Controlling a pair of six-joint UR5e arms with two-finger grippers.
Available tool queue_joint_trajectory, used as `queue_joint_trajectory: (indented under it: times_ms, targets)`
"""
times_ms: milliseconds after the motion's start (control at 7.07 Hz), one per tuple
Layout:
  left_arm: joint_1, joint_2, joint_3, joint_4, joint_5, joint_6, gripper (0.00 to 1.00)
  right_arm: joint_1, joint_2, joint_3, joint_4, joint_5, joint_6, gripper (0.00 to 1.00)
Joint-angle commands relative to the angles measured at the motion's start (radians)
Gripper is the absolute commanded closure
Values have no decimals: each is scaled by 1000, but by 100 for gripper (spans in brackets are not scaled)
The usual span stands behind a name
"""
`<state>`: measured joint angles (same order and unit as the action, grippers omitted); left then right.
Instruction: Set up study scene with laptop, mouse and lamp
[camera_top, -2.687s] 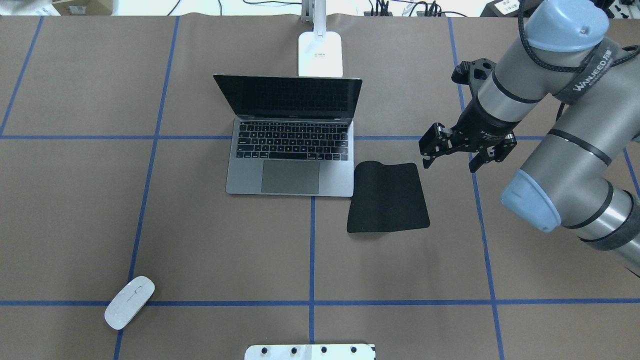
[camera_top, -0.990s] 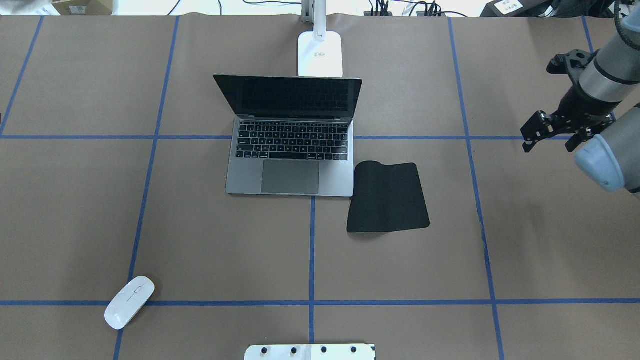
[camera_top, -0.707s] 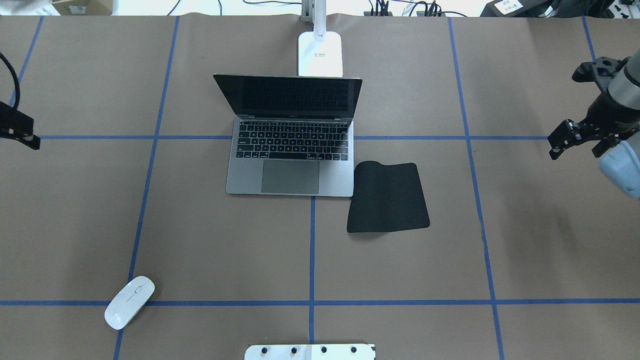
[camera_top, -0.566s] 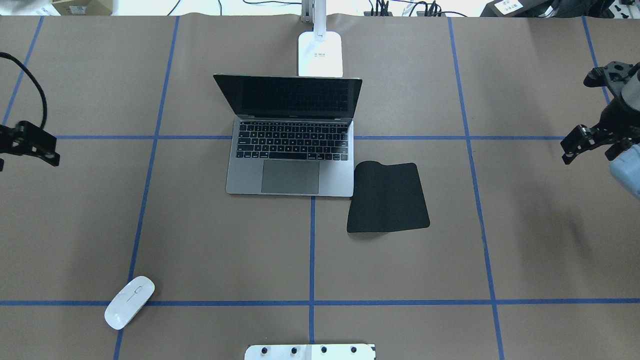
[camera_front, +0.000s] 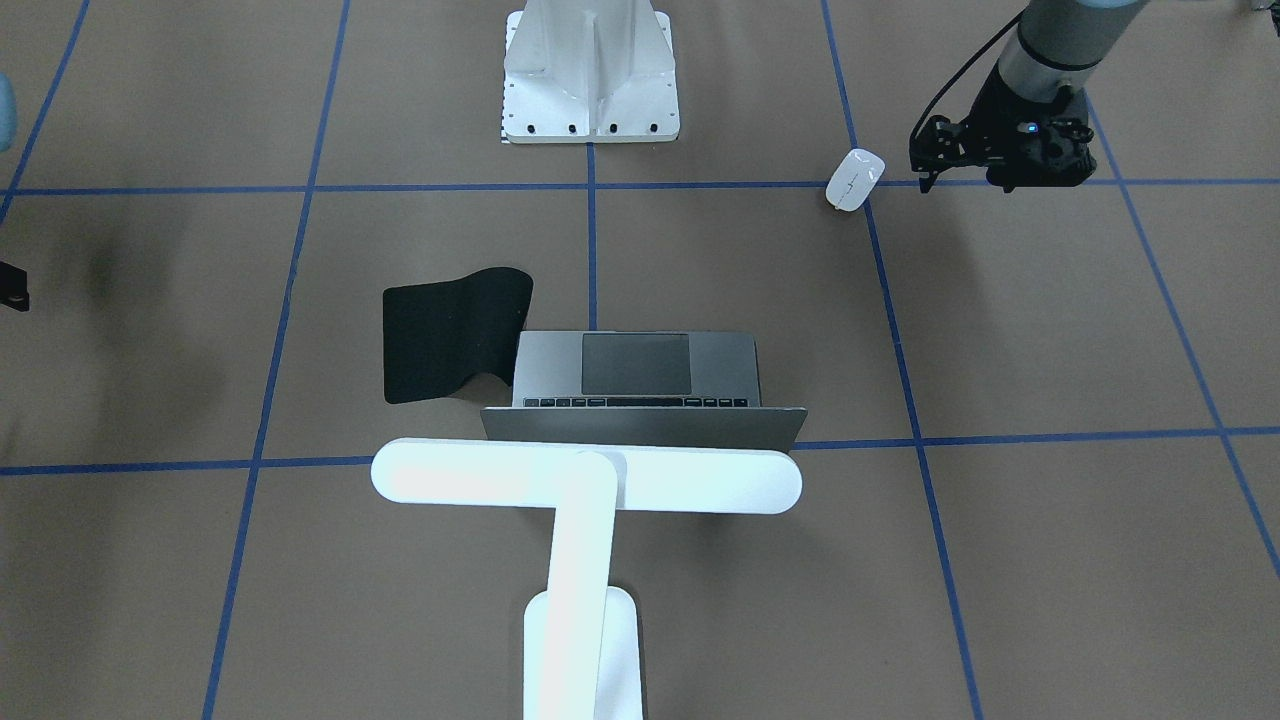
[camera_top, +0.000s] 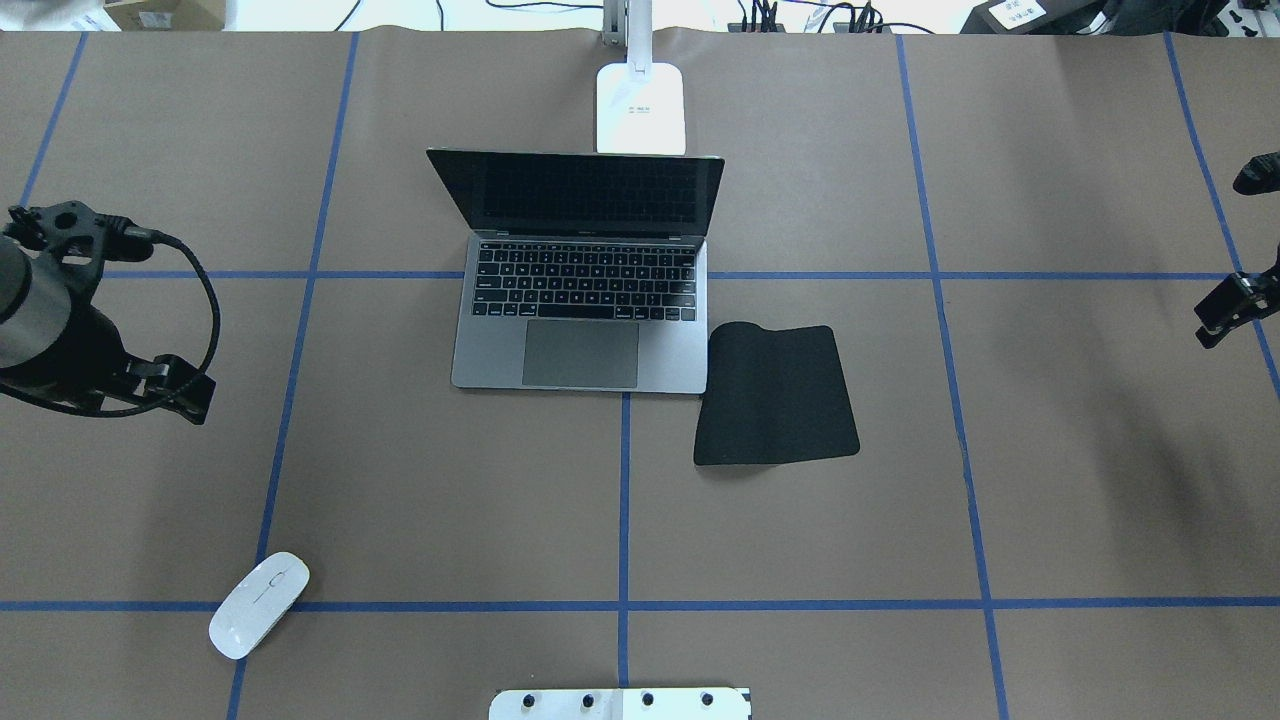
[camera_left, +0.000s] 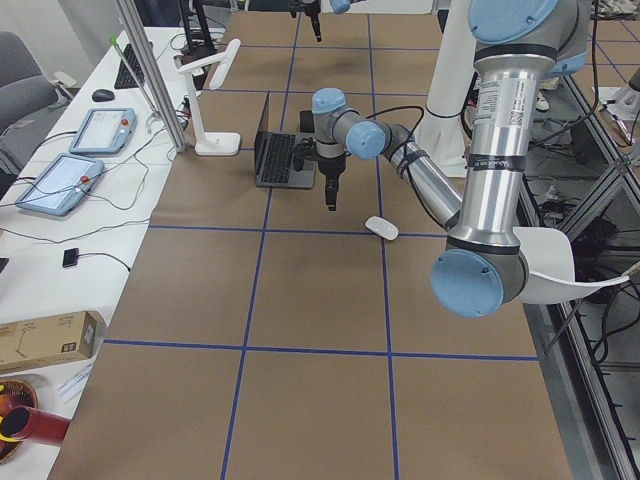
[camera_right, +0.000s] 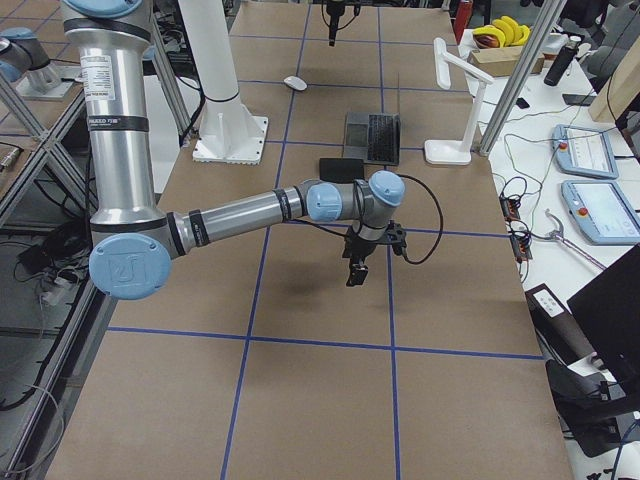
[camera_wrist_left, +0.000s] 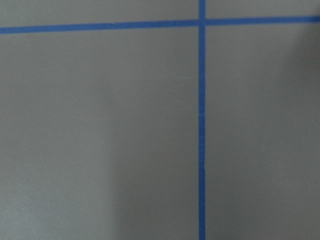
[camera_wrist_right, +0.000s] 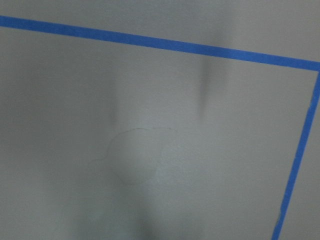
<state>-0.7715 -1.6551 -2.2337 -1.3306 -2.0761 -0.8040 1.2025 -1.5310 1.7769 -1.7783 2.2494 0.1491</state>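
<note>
The laptop (camera_top: 583, 300) stands open at the table's middle, its screen dark. It also shows in the front view (camera_front: 637, 380). The white lamp (camera_front: 585, 478) stands behind it, its base (camera_top: 640, 108) at the far edge. The white mouse (camera_top: 258, 605) lies alone at the near left; it also shows in the front view (camera_front: 853, 180). My left gripper (camera_front: 1000, 172) hangs open and empty above the table, apart from the mouse; one finger (camera_top: 185, 388) shows overhead. My right gripper (camera_right: 354, 276) is empty at the far right; one splayed finger (camera_top: 1225, 315) shows.
A black mat (camera_top: 775, 395) lies against the laptop's right side, one edge curled up. The white bolted pedestal (camera_front: 590, 70) stands at the near edge. Both wrist views show only brown paper with blue tape lines (camera_wrist_left: 202, 125).
My right arm has pulled back from beside the mat to the right edge. My left arm has come in from the left edge and moved nearer. Laptop, mouse and lamp have not moved.
</note>
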Motion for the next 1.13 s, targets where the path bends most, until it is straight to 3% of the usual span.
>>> queue_joint_trajectory:
  times_ms: [0,283,424,707,990]
  targets:
    - [168,1,-1,-16,126,5,0,14,-17,2,-1,-1,-56,0]
    - [266,29,0,-68,197,6,0,12,-15,-2,2,-1,-56,0]
    - [294,76,9,-150,220,9,0,12,-15,-5,3,1,-56,0]
    - [308,188,86,-431,214,17,0,11,-11,-7,3,4,-57,0]
    - [320,212,149,-583,206,11,0,11,-9,-8,3,7,-57,0]
